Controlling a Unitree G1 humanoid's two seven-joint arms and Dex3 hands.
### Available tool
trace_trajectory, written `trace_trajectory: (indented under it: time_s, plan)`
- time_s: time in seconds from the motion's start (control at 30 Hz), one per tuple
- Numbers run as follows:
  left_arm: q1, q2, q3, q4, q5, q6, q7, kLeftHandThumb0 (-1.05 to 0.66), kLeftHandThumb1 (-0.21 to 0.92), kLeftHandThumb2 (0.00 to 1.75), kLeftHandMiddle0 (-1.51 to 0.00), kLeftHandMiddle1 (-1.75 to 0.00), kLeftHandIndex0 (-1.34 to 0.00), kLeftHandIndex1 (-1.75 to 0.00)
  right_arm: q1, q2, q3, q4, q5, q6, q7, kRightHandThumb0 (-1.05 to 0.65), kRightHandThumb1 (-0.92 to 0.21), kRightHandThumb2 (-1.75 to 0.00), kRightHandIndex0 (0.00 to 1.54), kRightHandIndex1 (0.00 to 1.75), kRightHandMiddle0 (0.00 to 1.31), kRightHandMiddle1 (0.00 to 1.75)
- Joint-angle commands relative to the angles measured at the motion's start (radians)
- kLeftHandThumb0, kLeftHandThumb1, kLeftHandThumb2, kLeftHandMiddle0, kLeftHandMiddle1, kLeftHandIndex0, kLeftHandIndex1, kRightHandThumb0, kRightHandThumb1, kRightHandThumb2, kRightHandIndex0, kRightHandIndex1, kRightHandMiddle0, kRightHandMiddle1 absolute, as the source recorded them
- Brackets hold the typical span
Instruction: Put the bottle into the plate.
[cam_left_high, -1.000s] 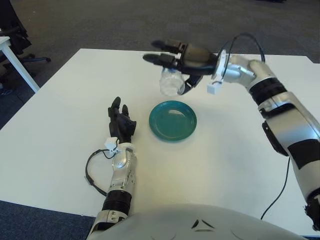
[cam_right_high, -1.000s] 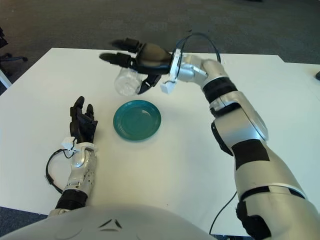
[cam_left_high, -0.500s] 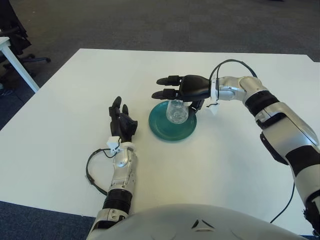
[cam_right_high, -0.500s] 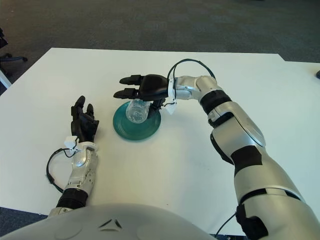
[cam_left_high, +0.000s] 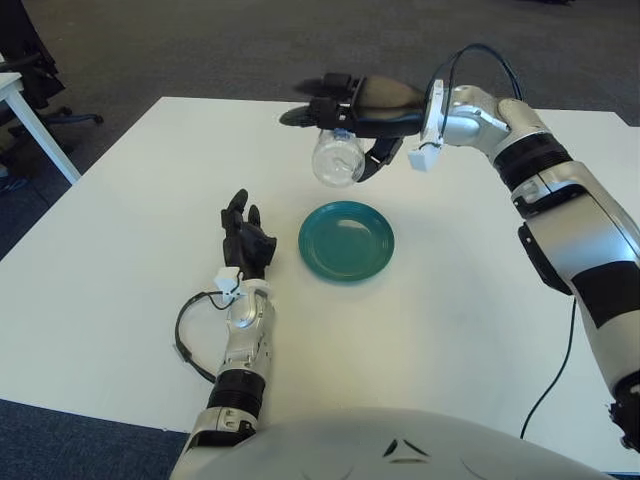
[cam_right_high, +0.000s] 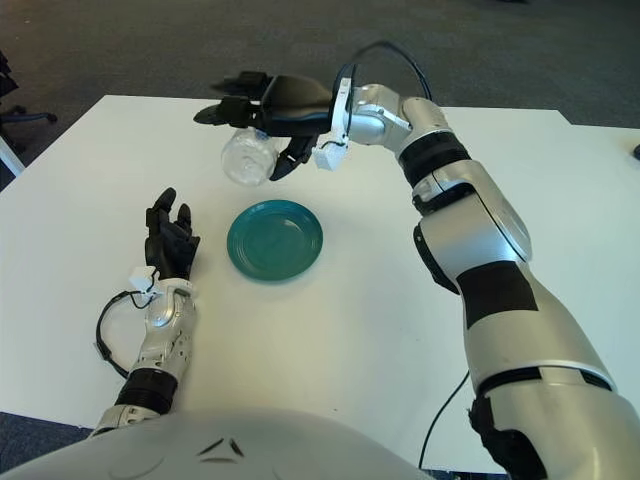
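Earlier the right hand (cam_left_high: 345, 108) held the bottle (cam_left_high: 337, 160) low over the plate (cam_left_high: 346, 240), almost inside it; since then the arm has swung up and away toward the far side of the worktop (cam_left_high: 130, 230), carrying the bottle with it. The black fingers (cam_left_high: 322, 95) are curled over the top of the clear plastic bottle and grip it from above, so the bottle hangs under the palm, tipped on its side with its round base facing the camera. It is in the air, well above the surface, and shows beyond the far rim of the plate rather than over its centre.

The teal plate lies flat near the middle of the white worktop with nothing in it. Bare surface surrounds it on every side: a wide stretch to the right, under the right forearm, and open room toward the far edge, where the dark carpeted floor (cam_left_high: 200, 45) begins. The near edge is partly hidden by the robot's own body.

The left hand (cam_left_high: 246, 242) shows just to the left of the plate, close to its rim but apart from it, fingers extended and loose, holding nothing. A black cable (cam_left_high: 188, 335) loops beside the left forearm.
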Motion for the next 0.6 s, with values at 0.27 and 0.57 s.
trace_trajectory:
  time_s: [0.27, 0.57]
  plan:
    - [0.065, -0.139, 0.004, 0.078, -0.013, 0.060, 0.043, -0.91, 0.92, 1.07, -0.35, 0.00, 0.00, -0.79, -0.059, -0.011, -0.070, -0.021, 0.089, 0.022, 0.100, -1.04, -0.92, -1.03, 0.16, 0.01, 0.00, 0.44]
    - [0.051, -0.135, -0.002, 0.084, -0.008, 0.022, 0.025, -0.93, 0.92, 1.08, -0.34, -0.01, 0.00, -0.73, 0.089, 0.021, 0.007, -0.015, -0.074, 0.013, -0.018, -1.05, -0.92, -1.02, 0.17, 0.01, 0.00, 0.46]
